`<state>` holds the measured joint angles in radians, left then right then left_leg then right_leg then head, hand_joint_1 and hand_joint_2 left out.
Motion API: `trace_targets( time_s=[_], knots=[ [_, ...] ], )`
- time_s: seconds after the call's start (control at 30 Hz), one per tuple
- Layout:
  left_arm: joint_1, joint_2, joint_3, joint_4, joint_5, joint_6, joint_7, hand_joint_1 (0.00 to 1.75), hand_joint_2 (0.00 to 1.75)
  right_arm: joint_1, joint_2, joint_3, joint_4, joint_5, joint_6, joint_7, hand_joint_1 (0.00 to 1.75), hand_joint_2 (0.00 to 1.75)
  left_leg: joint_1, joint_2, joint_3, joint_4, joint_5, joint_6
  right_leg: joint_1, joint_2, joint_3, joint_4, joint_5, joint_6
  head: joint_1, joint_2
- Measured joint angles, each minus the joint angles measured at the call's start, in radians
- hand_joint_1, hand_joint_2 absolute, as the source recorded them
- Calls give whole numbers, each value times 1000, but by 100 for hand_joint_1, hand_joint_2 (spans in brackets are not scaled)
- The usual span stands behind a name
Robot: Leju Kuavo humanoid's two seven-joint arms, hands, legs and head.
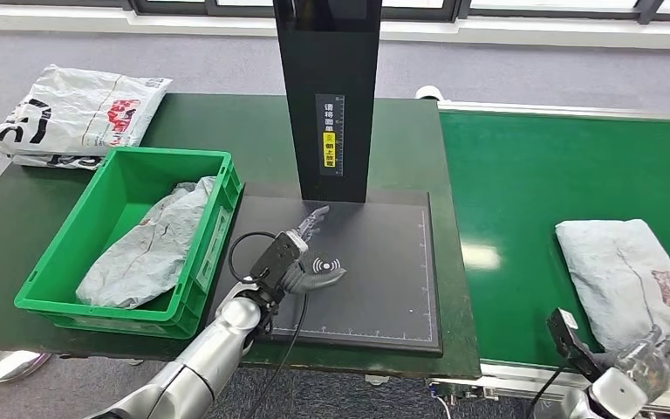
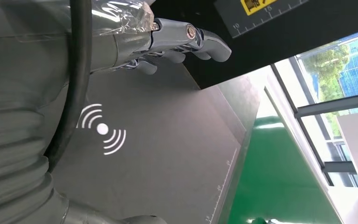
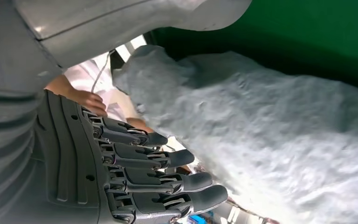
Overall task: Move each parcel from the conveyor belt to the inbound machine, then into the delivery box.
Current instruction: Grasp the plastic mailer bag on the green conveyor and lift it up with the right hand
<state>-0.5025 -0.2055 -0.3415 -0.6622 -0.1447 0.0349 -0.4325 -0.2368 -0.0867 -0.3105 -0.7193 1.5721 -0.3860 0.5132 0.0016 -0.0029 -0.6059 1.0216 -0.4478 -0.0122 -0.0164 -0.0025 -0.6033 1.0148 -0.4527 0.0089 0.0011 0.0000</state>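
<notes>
A grey crumpled parcel lies on the green conveyor belt at the right. My right hand is at the parcel's near end, fingers spread and holding nothing; the right wrist view shows its fingers just beside the parcel. My left hand hovers open over the black inbound machine's pad, next to its white signal mark. Another grey parcel lies inside the green delivery box.
The machine's black column rises behind the pad. A white printed bag lies on the dark green table behind the box. A person's hand shows past the parcel in the right wrist view.
</notes>
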Motion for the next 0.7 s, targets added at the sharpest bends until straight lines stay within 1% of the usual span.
trace_targets(
  time_s=[0.03,0.13,0.17,0.3,0.37,0.7],
  knots=[
    [3,2,2,-4,0,1,1,0,175,-6,-4,12,14,0,0,7,26,175,0,0,0,0,0,0,0,0,0,0,0,0,0,0],
    [13,7,6,-16,1,6,5,0,175,-25,-14,38,49,-4,10,11,157,175,0,0,0,0,0,0,0,1,0,0,0,0,0,0],
    [16,8,7,-18,1,8,6,0,175,-32,-16,43,61,-11,25,1,175,175,0,0,0,0,0,0,0,1,0,0,0,0,0,0],
    [20,13,8,-19,7,9,6,0,175,-64,-17,45,117,-75,119,-96,175,175,0,1,1,0,-1,0,0,2,1,0,0,0,0,0],
    [20,15,8,-19,9,9,5,0,175,-79,-17,45,139,-95,141,-130,175,175,0,1,2,0,-1,1,1,2,2,0,0,0,0,0],
    [24,23,11,-19,13,14,3,0,175,-120,-21,44,190,-101,150,-150,175,175,1,1,5,2,-1,1,2,2,5,-1,1,1,0,0]
  ],
)
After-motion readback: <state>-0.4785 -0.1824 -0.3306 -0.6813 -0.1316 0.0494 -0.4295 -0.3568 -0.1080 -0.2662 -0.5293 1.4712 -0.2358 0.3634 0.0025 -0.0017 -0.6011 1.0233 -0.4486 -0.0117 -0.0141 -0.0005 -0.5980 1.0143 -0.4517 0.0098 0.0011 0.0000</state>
